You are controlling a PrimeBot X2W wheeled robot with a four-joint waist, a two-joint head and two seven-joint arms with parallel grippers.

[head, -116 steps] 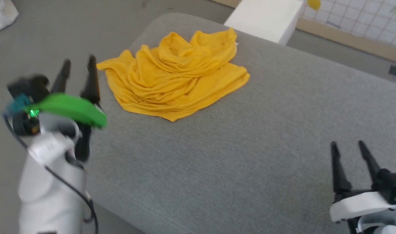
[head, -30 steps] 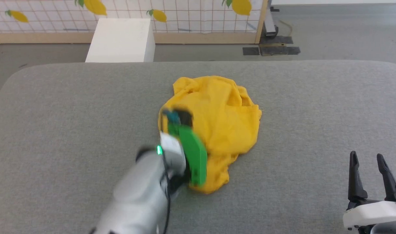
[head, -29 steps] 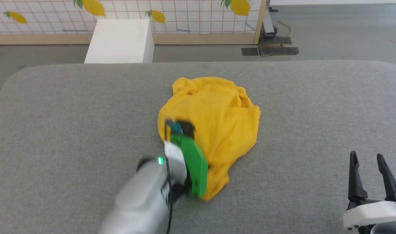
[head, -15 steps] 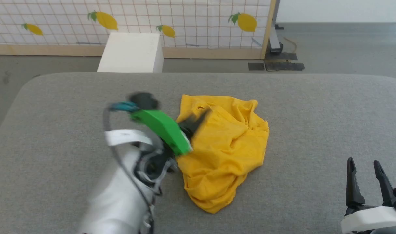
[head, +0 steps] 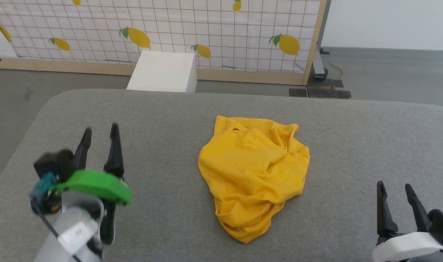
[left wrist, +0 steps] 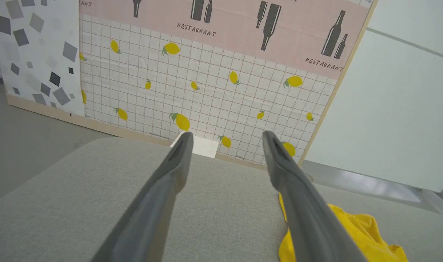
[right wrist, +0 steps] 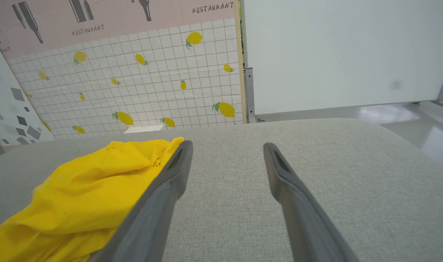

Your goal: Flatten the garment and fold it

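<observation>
Garment [head: 254,174] lies crumpled in a heap approx centre of the grey padded surface [head: 159,116], not flattened. I see the L gripper [head: 100,130] well to its left, fingers apart, holding nothing. R gripper [head: 393,185] sits lower right, fingers apart too, clear of the cloth. White box [head: 163,71] stands behind the surface, w/ lemon-print panel [head: 221,29] beyond.

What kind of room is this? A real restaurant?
Probably not: it looks like a robot test room. The lemon-tile wall is a printed panel in a wooden frame, the RESTAURANT lettering is printed too, and the yellow shirt lies on a big grey padded surface.
</observation>
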